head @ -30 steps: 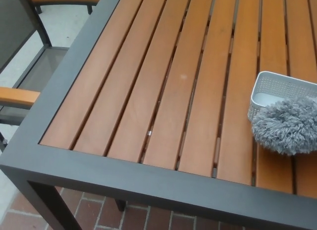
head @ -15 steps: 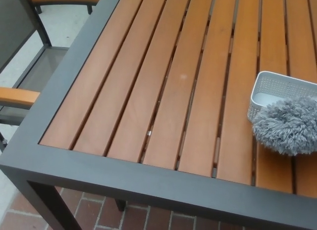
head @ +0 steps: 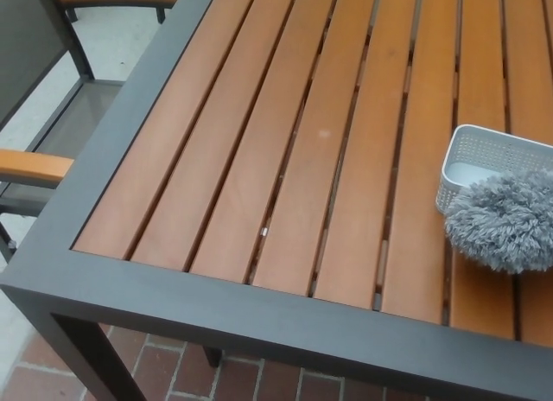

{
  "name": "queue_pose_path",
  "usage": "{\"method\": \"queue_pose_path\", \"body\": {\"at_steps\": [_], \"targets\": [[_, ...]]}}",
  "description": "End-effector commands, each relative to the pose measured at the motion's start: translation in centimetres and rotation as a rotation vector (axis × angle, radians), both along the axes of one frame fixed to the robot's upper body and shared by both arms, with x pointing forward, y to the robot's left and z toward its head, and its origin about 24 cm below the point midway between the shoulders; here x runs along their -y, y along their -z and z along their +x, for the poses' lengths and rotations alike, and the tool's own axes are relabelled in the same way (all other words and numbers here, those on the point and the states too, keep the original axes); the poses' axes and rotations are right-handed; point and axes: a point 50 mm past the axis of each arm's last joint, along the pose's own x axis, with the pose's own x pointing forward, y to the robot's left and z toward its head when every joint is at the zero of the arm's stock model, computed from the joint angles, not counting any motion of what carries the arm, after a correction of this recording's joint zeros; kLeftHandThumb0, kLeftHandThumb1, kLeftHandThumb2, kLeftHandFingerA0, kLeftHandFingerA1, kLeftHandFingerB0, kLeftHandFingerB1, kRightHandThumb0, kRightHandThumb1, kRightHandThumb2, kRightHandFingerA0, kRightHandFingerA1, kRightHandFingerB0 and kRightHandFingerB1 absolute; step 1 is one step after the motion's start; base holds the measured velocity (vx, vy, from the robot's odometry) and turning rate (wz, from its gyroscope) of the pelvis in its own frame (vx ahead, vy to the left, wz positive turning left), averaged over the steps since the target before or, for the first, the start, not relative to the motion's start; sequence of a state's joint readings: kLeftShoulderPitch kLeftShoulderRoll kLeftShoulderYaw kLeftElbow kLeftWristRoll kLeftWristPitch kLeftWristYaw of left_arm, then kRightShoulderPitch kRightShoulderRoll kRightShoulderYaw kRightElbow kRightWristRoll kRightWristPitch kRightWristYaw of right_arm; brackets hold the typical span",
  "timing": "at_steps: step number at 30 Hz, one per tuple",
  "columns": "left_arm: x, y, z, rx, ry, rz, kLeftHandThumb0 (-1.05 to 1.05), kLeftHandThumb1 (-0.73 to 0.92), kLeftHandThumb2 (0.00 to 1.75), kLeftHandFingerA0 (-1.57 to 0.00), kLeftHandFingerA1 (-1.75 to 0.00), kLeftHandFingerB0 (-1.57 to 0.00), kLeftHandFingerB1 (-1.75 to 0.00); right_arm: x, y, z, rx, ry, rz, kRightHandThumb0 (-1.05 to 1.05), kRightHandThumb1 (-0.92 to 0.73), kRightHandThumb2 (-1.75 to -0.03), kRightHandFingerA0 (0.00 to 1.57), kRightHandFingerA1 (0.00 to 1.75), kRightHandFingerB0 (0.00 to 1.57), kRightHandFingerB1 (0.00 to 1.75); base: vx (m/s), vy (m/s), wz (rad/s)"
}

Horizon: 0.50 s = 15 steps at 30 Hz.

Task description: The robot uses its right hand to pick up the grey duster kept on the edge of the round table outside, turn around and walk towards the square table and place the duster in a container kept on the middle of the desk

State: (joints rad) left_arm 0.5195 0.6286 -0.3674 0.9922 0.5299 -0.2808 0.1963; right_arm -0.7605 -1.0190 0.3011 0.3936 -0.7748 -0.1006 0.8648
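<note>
1. No robot hand shows in the head view, so the state of the fingers cannot be told.
2. The grey duster (head: 505, 221) overlaps the near rim of the white container (head: 467, 166) at the right edge.
3. Bare slats of the square table (head: 259, 159) stretch leftward to its dark frame, beside a chair (head: 34, 98).

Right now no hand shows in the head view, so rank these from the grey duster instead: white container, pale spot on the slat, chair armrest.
1. white container: right side, just behind the grey duster, which overlaps its front.
2. pale spot: on a slat mid-table, to the left.
3. chair armrest: far left, beyond the table's edge.
</note>
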Motion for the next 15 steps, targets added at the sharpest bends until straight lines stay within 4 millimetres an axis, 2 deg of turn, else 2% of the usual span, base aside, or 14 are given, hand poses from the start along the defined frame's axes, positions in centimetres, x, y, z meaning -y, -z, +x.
{"method": "queue_pose_path", "body": {"at_steps": [1, 2, 3, 4, 5, 8, 9, 10, 11, 12, 13, 15], "targets": [[-0.2, -0.6, -0.3, 0.023, 0.002, -0.012, -0.51, 0.21, 0.90, -0.91, -0.93, -0.74, -0.86, 1.7, -9.1, -5.3, 0.183, -0.043, 0.406, -0.92, -0.64, -0.60, 0.00, 0.00, 0.00, 0.00, 0.00, 0.000, 0.00], [-0.2, -0.6, -0.4, 0.024, -0.009, -0.015, -0.51, 0.21, 0.90, -0.91, -0.93, -0.74, -0.86, 2.0, -10.1, -6.4, 0.238, -0.056, 0.436, -0.92, -0.64, -0.60, 0.00, 0.00, 0.00, 0.00, 0.00, 0.000, 0.00], [-0.4, -0.7, -0.4, 0.024, -0.016, -0.013, -0.51, 0.23, 0.93, -0.88, -0.93, -0.73, -0.86, 3.0, -12.2, -9.1, 0.366, -0.054, 0.479, -0.87, -0.49, -0.78, 0.00, 0.00, 0.00, 0.00, 0.00, 0.000, 0.00], [-0.4, -0.7, -0.4, 0.025, -0.014, -0.012, -0.51, 0.23, 0.93, -0.88, -0.93, -0.73, -0.86, 3.1, -12.6, -9.7, 0.390, -0.051, 0.485, -0.87, -0.49, -0.78, 0.00, 0.00, 0.00, 0.00, 0.00, 0.000, 0.00], [-0.4, -0.8, -0.3, 0.028, -0.022, -0.029, -0.56, 0.30, 0.87, -0.99, -0.87, -0.91, -0.80, 3.7, -13.3, -11.0, 0.448, -0.042, 0.495, -0.88, -0.49, -0.79, 0.00, 0.00, 0.00, 0.00, 0.00, 0.000, 0.00], [-0.4, -0.8, -0.2, 0.030, -0.025, -0.037, -0.56, 0.30, 0.87, -0.99, -0.87, -0.91, -0.80, 3.9, -13.4, -11.6, 0.469, -0.041, 0.498, -0.88, -0.49, -0.79, 0.00, 0.00, 0.00, 0.00, 0.00, 0.000, 0.00], [-0.7, -1.1, 0.2, 0.046, -0.034, -0.044, -0.57, 0.24, 0.93, -1.04, -0.91, -0.92, -0.86, 5.9, -14.0, -14.2, 0.633, 0.002, 0.561, -0.92, -0.51, -0.78, 0.00, 0.01, 0.10, 0.03, 0.00, 0.000, 0.00], [-0.8, -1.3, 0.5, 0.058, -0.040, -0.050, -0.57, 0.24, 0.93, -1.04, -0.91, -0.92, -0.86, 7.5, -14.2, -16.4, 0.756, 0.044, 0.605, -0.92, -0.51, -0.78, 0.00, 0.01, 0.10, 0.03, 0.00, 0.000, 0.00], [-1.0, -1.4, 0.8, 0.067, -0.041, -0.049, -0.56, 0.28, 0.83, -1.10, -0.83, -0.92, -0.83, 8.9, -14.0, -18.5, 0.886, 0.097, 0.633, -0.82, -0.46, -0.81, 0.00, 0.07, 0.10, 0.20, 0.00, 0.000, 0.00], [-1.1, -1.5, 1.0, 0.072, -0.042, -0.048, -0.56, 0.28, 0.83, -1.10, -0.83, -0.92, -0.83, 9.7, -13.7, -19.8, 0.962, 0.132, 0.645, -0.82, -0.46, -0.81, 0.00, 0.07, 0.10, 0.20, 0.00, 0.000, 0.00], [-1.3, -1.5, 1.3, 0.076, -0.053, -0.041, -0.56, 0.30, 0.77, -1.16, -0.78, -0.96, -0.79, 10.6, -13.1, -21.0, 1.071, 0.174, 0.640, -0.63, -0.59, -0.60, 0.03, 0.37, 0.13, 0.33, 0.00, 0.000, 0.00], [-1.6, -1.5, 1.5, 0.081, -0.068, -0.034, -0.56, 0.30, 0.77, -1.16, -0.78, -0.96, -0.79, 11.5, -12.3, -22.4, 1.188, 0.224, 0.627, -0.63, -0.59, -0.60, 0.03, 0.37, 0.13, 0.33, 0.00, 0.000, 0.00]]}}
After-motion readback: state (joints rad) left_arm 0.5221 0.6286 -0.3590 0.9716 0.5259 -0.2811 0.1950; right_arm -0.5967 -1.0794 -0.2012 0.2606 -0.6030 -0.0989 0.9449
